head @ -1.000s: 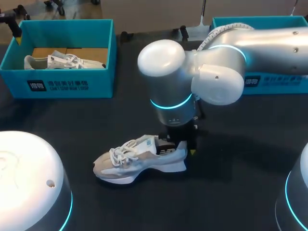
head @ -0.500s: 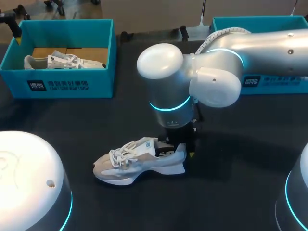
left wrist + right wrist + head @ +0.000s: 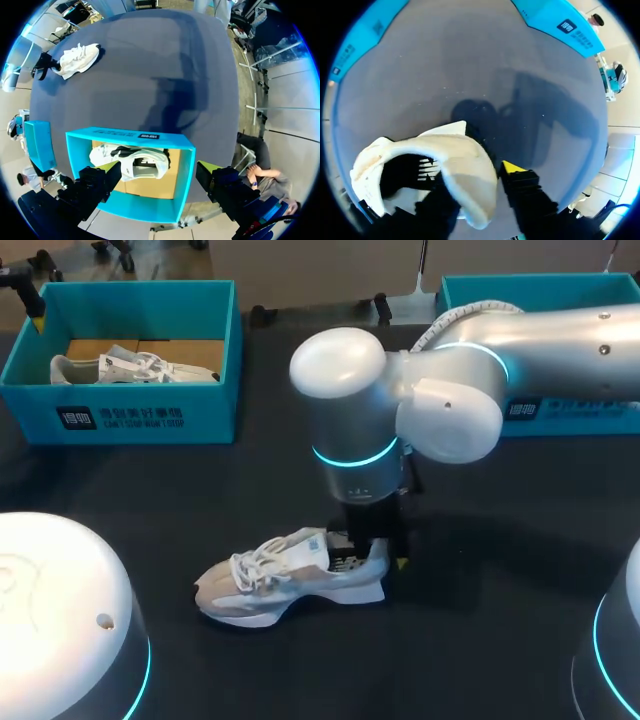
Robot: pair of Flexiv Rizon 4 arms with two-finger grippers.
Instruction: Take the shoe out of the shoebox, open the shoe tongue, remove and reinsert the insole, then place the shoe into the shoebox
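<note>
Head view: the white sneaker (image 3: 290, 578) sits on the black table (image 3: 500, 640) in the lower middle of the frame, toe pointing left. The right arm comes in from the upper right, and the right gripper (image 3: 376, 556) is down at the sneaker's heel. Upper left there's a teal shoebox (image 3: 130, 418) with a second sneaker (image 3: 115, 367) in it. Another teal box (image 3: 565, 408) is upper right.

Left wrist view: the left gripper (image 3: 155, 172) hangs over the shoebox, fingers spread wide, holding nothing.

Right wrist view: the heel is wedged between the fingers, with one yellow tip (image 3: 512, 167) outside it. The other finger is dark and hard to make out, but the gripper looks clamped on the heel.
</note>
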